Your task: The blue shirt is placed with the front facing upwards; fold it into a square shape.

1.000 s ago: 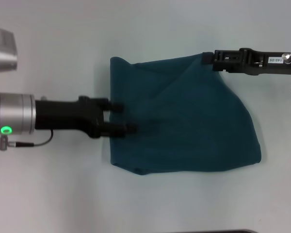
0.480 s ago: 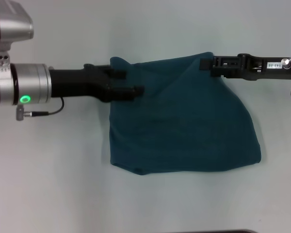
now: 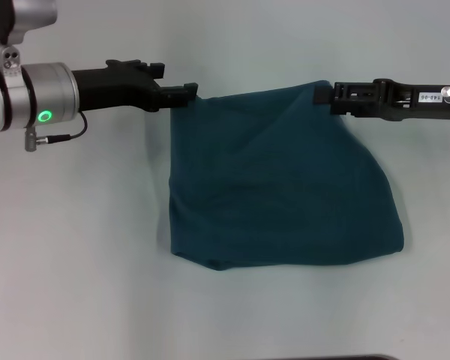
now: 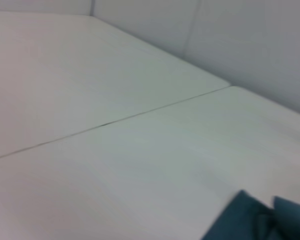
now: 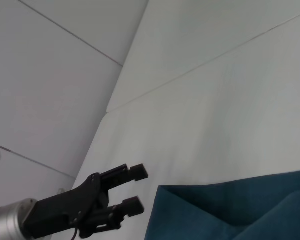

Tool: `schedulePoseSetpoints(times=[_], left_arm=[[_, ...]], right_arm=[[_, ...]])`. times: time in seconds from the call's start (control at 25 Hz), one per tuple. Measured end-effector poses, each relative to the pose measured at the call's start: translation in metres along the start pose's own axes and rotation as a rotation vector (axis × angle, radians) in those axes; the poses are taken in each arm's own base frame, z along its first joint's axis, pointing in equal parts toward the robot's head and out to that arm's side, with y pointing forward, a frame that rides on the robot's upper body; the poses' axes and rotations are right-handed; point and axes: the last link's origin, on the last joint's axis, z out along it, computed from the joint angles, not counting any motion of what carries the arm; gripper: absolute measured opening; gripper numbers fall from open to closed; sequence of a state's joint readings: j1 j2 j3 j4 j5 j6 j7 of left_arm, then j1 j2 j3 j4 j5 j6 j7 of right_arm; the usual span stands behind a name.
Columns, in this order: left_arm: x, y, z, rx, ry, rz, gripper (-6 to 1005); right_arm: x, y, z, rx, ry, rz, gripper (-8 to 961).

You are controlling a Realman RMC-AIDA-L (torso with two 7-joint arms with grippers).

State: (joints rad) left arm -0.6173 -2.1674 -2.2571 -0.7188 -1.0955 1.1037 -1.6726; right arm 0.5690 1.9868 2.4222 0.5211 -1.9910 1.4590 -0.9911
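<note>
The blue shirt (image 3: 285, 187) lies folded on the white table (image 3: 97, 262) as a plain dark teal shape, with no letters or collar showing. My left gripper (image 3: 172, 79) is open at the shirt's far left corner, its fingertips just reaching the cloth edge. The right wrist view shows the left gripper (image 5: 136, 189) with its two fingers apart beside that corner of the shirt (image 5: 230, 210). My right gripper (image 3: 322, 93) is shut on the shirt's far right corner. A small piece of the shirt (image 4: 250, 220) shows in the left wrist view.
A thin seam (image 4: 115, 121) runs across the white table beyond the shirt. A pale wall (image 5: 50, 75) rises behind the table's far edge. A dark strip (image 3: 337, 358) lies at the near edge of the head view.
My left arm has pulled back from the middle of the shirt's left edge and moved away to the far left corner. The right gripper and the shirt have stayed in place.
</note>
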Motion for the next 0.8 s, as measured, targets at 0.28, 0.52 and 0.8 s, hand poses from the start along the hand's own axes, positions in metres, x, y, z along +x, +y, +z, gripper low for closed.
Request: schedulePoseSetpoints(times=[0.28,0.52,0.8], left_arm=[[-0.001,0.000,0.014,0.036,-0.040,0.029,653],[-0.001,0.003,0.017,0.026,-0.060,0.034,644],[-0.006,0.010,0.022,0.004,-0.101,0.072,635]], right_arm=[[-0.001,0.000,-0.001,0.000,-0.003,0.008,783],[-0.001,0.000,-0.002,0.001,-0.006,0.014,782],[-0.003,0.000,-0.003,0.002,-0.016,0.012,780]])
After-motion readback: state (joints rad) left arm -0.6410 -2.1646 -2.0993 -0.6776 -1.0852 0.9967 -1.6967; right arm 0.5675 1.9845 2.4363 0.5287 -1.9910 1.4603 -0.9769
